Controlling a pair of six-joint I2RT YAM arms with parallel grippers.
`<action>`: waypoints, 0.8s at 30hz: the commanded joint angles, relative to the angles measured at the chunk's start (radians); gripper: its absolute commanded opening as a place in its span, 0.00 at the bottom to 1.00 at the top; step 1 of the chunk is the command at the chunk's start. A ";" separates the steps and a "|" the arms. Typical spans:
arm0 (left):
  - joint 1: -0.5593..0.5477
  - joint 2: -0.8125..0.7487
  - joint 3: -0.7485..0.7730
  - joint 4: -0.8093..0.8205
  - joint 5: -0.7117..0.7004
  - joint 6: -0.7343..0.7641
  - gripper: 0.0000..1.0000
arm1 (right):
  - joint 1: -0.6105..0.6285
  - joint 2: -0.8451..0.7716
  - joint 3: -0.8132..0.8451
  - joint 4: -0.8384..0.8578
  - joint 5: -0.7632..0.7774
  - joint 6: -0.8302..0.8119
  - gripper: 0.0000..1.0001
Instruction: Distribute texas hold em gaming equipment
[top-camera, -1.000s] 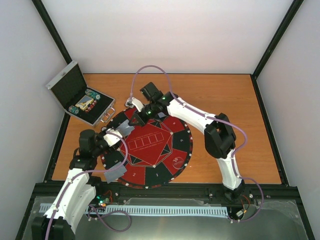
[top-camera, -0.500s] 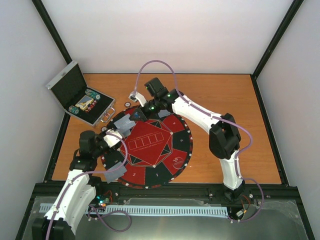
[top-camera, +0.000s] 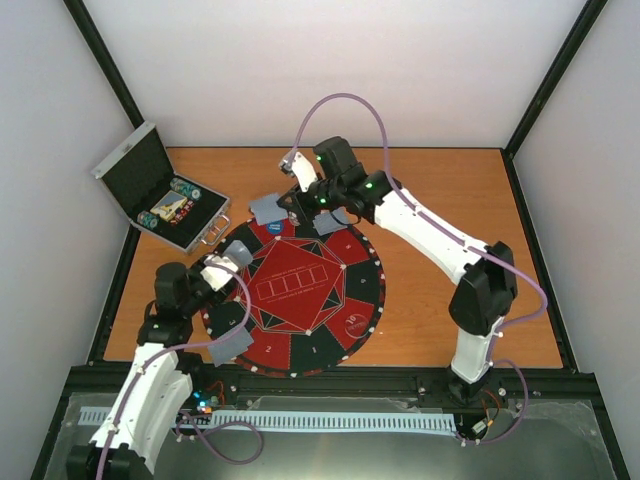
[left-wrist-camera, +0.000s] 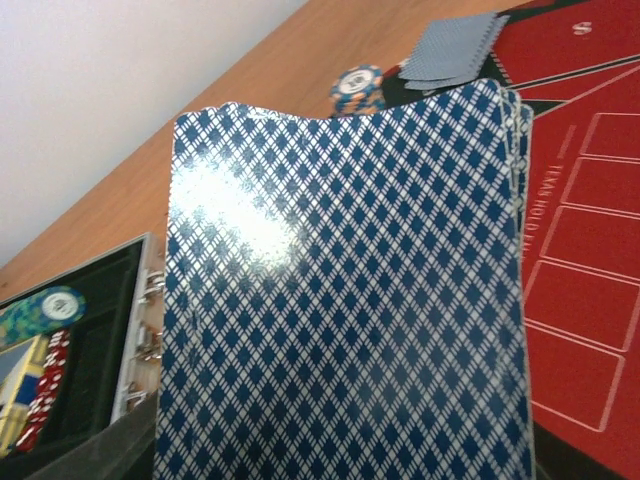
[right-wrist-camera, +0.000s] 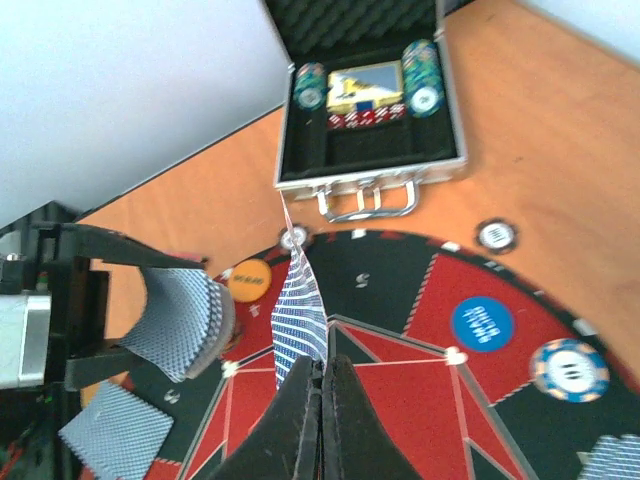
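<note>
Since a second ago the right arm is swinging from the mat's upper rim toward the upper centre of the top view. Its single blue-backed card (top-camera: 267, 208) is now hanging just beyond that rim instead of over the mat.

Everything is sitting on the orange wooden desk (top-camera: 450, 200), with the large round red-and-black mat (top-camera: 300, 292) lying in the lower centre. At the upper left, the silver black-lined case (top-camera: 132, 172) is standing open, holding stacks of green-and-white chips (right-wrist-camera: 312, 85) in its tray.

At the mat's left rim, the left pincer (top-camera: 225, 265) is gripping, part-closed, a deck of blue diamond-backed playing cards (left-wrist-camera: 340, 290), which is filling most of the left wrist view. The right pincer (right-wrist-camera: 322, 368) is pressing shut on the single card, which is bowing upward in the right wrist view.

Loose face-down cards (top-camera: 232, 345) are lying across the mat's lower-left rim. On the mat, an orange round chip (right-wrist-camera: 248, 281), a blue round chip (right-wrist-camera: 482, 322) and a blue-and-white striped chip (right-wrist-camera: 570, 368) are resting apart from one another. A small white-rimmed chip (right-wrist-camera: 495, 235) is lying on the wood just beyond the rim.
</note>
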 joint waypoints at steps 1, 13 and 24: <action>0.054 -0.039 0.007 0.049 -0.031 -0.049 0.57 | 0.000 -0.047 -0.045 0.053 0.169 -0.043 0.03; 0.103 -0.085 0.003 0.047 -0.026 -0.047 0.56 | 0.051 0.002 -0.093 0.102 0.410 -0.168 0.03; 0.144 -0.125 -0.006 0.069 -0.033 -0.062 0.56 | 0.277 -0.059 -0.532 0.551 0.628 -0.538 0.03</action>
